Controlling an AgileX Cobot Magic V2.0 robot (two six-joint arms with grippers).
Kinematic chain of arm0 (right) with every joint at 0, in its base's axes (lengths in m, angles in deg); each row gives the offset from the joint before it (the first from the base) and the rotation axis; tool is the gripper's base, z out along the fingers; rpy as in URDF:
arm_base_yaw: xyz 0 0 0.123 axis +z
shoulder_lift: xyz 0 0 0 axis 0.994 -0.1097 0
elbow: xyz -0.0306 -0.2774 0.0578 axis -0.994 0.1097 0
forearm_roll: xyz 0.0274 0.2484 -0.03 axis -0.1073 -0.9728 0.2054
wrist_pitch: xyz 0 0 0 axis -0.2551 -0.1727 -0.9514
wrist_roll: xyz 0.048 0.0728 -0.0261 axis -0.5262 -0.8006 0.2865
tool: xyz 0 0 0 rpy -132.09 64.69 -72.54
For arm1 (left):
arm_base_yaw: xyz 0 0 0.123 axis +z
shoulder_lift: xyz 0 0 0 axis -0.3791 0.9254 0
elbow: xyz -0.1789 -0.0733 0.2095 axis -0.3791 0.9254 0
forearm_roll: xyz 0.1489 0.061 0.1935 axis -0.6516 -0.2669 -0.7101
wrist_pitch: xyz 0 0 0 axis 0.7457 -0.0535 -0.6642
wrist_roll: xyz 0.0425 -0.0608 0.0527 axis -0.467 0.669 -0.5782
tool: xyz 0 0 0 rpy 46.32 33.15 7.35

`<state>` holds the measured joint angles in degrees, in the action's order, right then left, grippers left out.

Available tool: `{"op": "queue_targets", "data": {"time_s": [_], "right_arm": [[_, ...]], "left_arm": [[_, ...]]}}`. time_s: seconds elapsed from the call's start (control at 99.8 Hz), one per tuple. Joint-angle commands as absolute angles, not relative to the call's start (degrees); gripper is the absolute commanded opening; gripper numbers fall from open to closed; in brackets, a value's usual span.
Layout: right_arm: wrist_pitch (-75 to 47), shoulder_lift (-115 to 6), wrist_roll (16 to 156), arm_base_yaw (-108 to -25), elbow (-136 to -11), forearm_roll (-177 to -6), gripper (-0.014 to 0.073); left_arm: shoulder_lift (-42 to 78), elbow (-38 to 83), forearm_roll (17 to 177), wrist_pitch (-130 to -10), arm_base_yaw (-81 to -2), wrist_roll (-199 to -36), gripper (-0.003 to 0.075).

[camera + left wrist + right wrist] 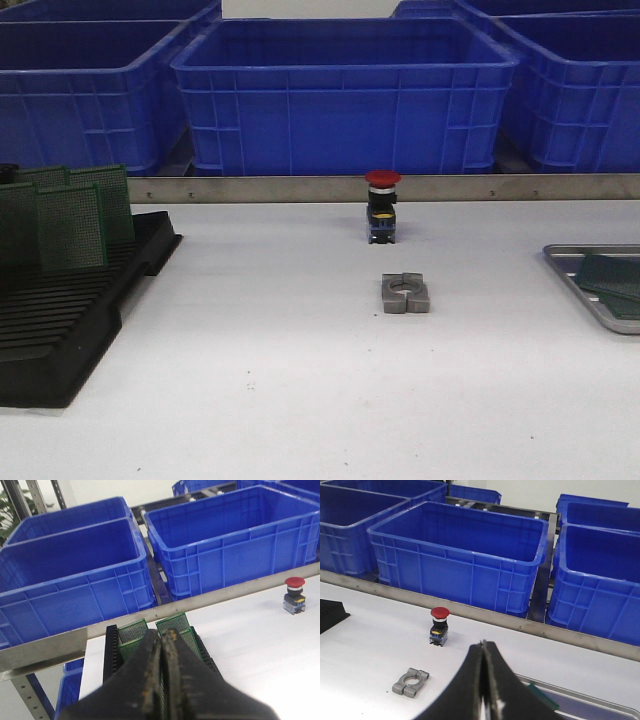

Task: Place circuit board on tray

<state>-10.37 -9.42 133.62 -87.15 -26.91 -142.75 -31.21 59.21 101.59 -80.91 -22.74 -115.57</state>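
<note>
Both tools, left [162,645] and right [482,652], are closed empty; right hovers near tray [580,700].

The front view looks forward, low over the white counter [280,400], towards a row of blue bins [345,95]. The left wrist view sits close behind its fingers [150,680], above the black rack [111,650], and faces the bins. The right wrist view looks past its own fingers [492,690] across the counter's right part. All three share the red push-button [382,207] and the bins; front and right wrist views also share the grey clamp block [405,294].
</note>
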Motion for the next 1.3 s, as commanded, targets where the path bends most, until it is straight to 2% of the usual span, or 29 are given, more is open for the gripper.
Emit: {"op": "queue_targets", "data": {"time_s": [0.0,1.012,1.292], "right_arm": [[-11.2,-8.4,134.1,-87.1,-28.1,-144.0,-0.0060],[-10.3,-8.2,134.1,-87.1,-28.1,-144.0,-0.0060],[-10.3,-8.2,134.1,-87.1,-28.1,-144.0,-0.0060]], "left_arm": [[-32.5,58.4,103.3,-76.7,-22.6,-115.0,-0.0020],[-32.9,59.4,101.6,-74.2,-22.6,-114.5,-0.0020],[-37.9,72.1,74.7,-63.6,-24.2,-81.3,-0.0020]]}}
